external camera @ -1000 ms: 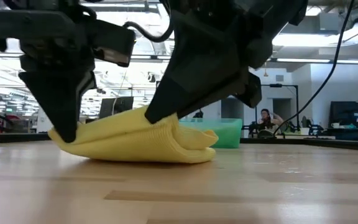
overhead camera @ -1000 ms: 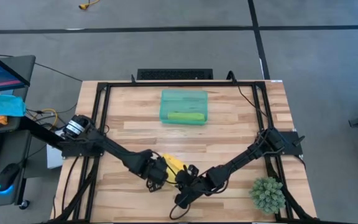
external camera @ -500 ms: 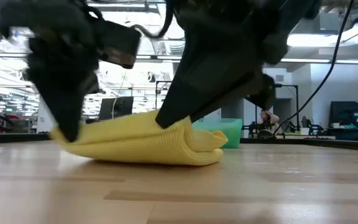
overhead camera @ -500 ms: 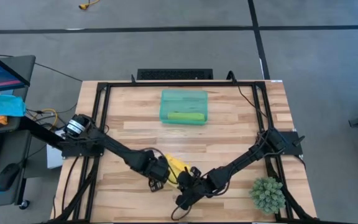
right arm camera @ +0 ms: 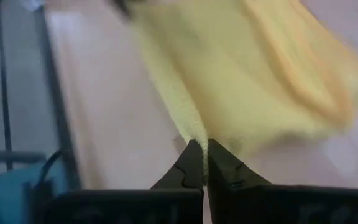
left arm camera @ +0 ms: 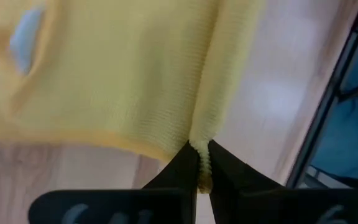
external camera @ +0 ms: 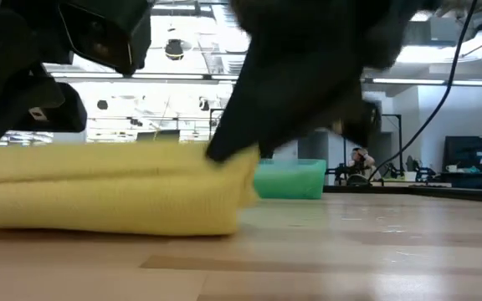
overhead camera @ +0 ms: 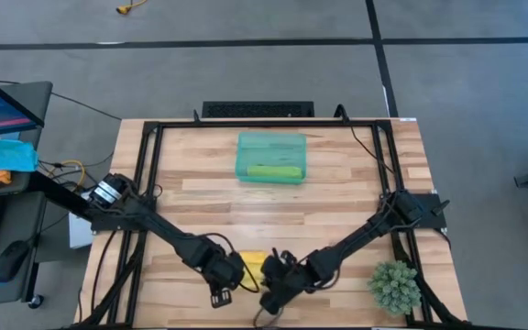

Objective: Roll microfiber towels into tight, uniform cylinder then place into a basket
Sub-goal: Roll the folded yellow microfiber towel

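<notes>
Your left gripper [overhead camera: 228, 278] and right gripper [overhead camera: 273, 275] are both down at the near edge of the light wooden bench [overhead camera: 337, 197], around the middle of that edge, one on each side of the small bright yellow microfiber towel [overhead camera: 251, 266]

Left gripper: jaws pinched narrow on a fold of the yellow towel, you can see the cloth edge caught between the fingers [left arm camera: 188, 165] in the left wrist view

Right gripper: same, jaws nearly closed with a ridge of yellow cloth nipped between the fingers [right arm camera: 194, 163]

In the low view the yellow towel lies flat on the bench as a folded, layered slab, not a tight cylinder; the dark bulk of the right arm presses on its top at one end, the left arm sits over the other end

The shallow rectangular translucent teal-green plastic basket [overhead camera: 271, 146] sits toward the far edge of the bench, about mid-width, well apart from both grippers

A lime green rolled towel [overhead camera: 274, 171] already lies inside it along its near wall

A small spiky green plant [overhead camera: 394, 285] stands at the near right corner of the bench, near the right arm but clear of it

A person [external camera: 359, 160] shows far back in the room in the low view
</notes>
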Controlling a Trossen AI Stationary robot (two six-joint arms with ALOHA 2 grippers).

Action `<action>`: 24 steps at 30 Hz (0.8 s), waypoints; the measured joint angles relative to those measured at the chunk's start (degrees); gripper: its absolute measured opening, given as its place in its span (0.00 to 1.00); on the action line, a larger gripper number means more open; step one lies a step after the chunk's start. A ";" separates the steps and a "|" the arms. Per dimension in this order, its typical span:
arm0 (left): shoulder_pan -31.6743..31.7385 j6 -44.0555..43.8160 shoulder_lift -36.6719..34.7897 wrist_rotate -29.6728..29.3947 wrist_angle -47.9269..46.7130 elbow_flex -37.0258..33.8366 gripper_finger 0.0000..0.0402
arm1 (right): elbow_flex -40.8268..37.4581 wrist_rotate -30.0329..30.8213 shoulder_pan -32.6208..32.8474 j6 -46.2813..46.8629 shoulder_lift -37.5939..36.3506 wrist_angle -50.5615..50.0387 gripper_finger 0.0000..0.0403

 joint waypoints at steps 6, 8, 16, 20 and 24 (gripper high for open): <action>1.19 -0.97 0.15 4.29 -0.38 -0.13 0.03 | 0.10 -4.28 -2.98 -0.62 3.51 2.89 0.03; 1.40 -0.96 0.15 4.45 -0.37 -0.14 0.03 | 0.01 -4.33 -3.77 -1.48 3.59 2.61 0.03; 1.67 -0.90 0.13 4.05 -1.04 -0.13 0.03 | -0.06 -4.81 -6.57 -0.89 3.67 2.20 0.03; 1.64 -0.51 0.10 3.01 -1.10 -0.13 0.03 | -0.08 -7.15 -7.90 1.05 3.67 2.03 0.04; 1.47 0.29 0.07 1.80 -1.40 -0.13 0.04 | -0.10 -7.24 -8.53 1.92 3.67 1.90 0.04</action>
